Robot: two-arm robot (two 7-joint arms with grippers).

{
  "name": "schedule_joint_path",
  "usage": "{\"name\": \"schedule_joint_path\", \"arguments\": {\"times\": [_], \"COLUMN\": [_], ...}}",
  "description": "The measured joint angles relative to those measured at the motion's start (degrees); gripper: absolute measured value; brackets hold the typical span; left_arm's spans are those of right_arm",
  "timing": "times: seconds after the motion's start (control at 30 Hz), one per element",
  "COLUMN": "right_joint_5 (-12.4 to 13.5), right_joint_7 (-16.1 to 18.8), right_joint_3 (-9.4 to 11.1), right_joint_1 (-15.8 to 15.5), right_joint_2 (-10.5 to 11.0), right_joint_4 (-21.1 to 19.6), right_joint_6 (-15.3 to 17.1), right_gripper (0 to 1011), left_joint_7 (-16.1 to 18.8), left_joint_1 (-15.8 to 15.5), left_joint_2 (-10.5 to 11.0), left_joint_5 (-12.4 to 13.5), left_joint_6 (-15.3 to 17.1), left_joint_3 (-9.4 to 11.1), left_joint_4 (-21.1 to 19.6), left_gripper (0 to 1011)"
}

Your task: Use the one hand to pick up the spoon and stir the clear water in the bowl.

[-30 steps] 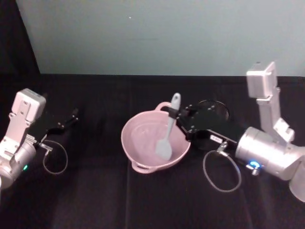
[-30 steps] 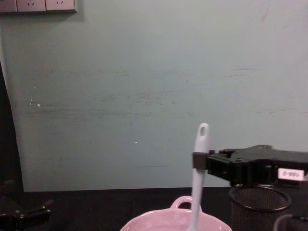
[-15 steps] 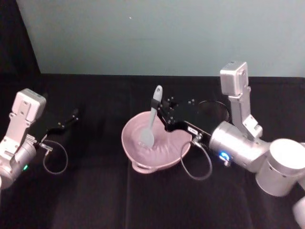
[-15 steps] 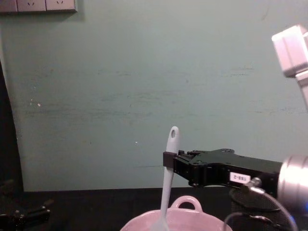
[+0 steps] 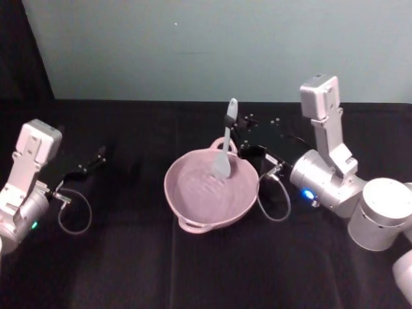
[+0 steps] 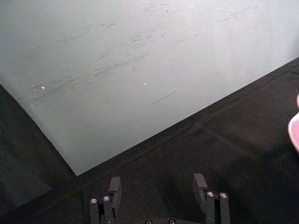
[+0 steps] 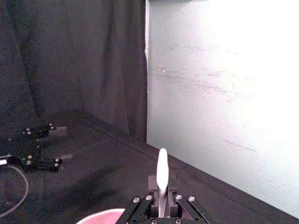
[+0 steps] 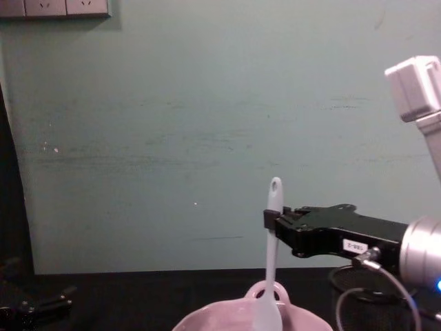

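The pale pink bowl [image 5: 209, 193] sits mid-table, its rim low in the chest view [image 8: 227, 318]. My right gripper [image 5: 232, 133] reaches in from the right and is shut on the handle of the white spoon [image 5: 225, 145]. The spoon stands nearly upright, and its blade [image 5: 221, 166] dips inside the bowl near the far rim. In the chest view the spoon [image 8: 271, 255] hangs from the right gripper [image 8: 270, 219] over the bowl's loop handle. The right wrist view shows the spoon handle [image 7: 162, 177] clamped between the fingers. My left gripper [image 5: 96, 158] is parked open at the left [image 6: 157, 186].
A black mesh cup [image 8: 351, 283] stands behind my right arm. A grey cable loop [image 5: 273, 199] hangs beside the bowl, and another [image 5: 74, 215] lies by the left arm. A pale wall closes the back, and black cloth covers the table.
The right gripper has carried the spoon from the bowl's middle to its far rim. The water surface shows ripples. The left arm has not moved.
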Motion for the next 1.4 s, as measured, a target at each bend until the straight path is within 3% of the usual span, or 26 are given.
{"name": "schedule_joint_path", "arguments": {"times": [0.2, 0.4, 0.6, 0.73, 1.0, 1.23, 1.4], "right_joint_5": [-0.09, 1.68, 3.21, 3.19, 1.32, -1.26, -2.66], "right_joint_7": [0.95, 2.76, 4.08, 4.41, 3.79, 1.95, 0.91], "right_joint_3": [1.61, 2.67, 2.06, 0.79, -1.23, -0.75, 0.4], "right_joint_1": [-2.85, -6.66, -9.05, -8.85, -5.08, -2.92, -2.63], "right_joint_2": [2.14, 4.03, 4.71, 4.04, 0.38, -1.18, -1.09], "right_joint_4": [-4.34, -9.37, -12.24, -11.84, -6.59, -3.19, -2.59], "right_joint_6": [1.41, 2.86, 3.83, 3.61, 1.0, -1.18, -1.57], "right_gripper": [111, 111, 111, 110, 111, 111, 111], "left_joint_7": [0.0, 0.0, 0.0, 0.0, 0.0, 0.0, 0.0], "left_joint_1": [0.0, 0.0, 0.0, 0.0, 0.0, 0.0, 0.0], "left_joint_2": [0.0, 0.0, 0.0, 0.0, 0.0, 0.0, 0.0], "left_joint_5": [0.0, 0.0, 0.0, 0.0, 0.0, 0.0, 0.0], "left_joint_6": [0.0, 0.0, 0.0, 0.0, 0.0, 0.0, 0.0], "left_joint_3": [-0.01, 0.0, 0.0, 0.0, 0.0, 0.0, 0.0], "left_joint_4": [0.0, 0.0, 0.0, 0.0, 0.0, 0.0, 0.0], "left_gripper": [1011, 1011, 1011, 1011, 1011, 1011, 1011]}}
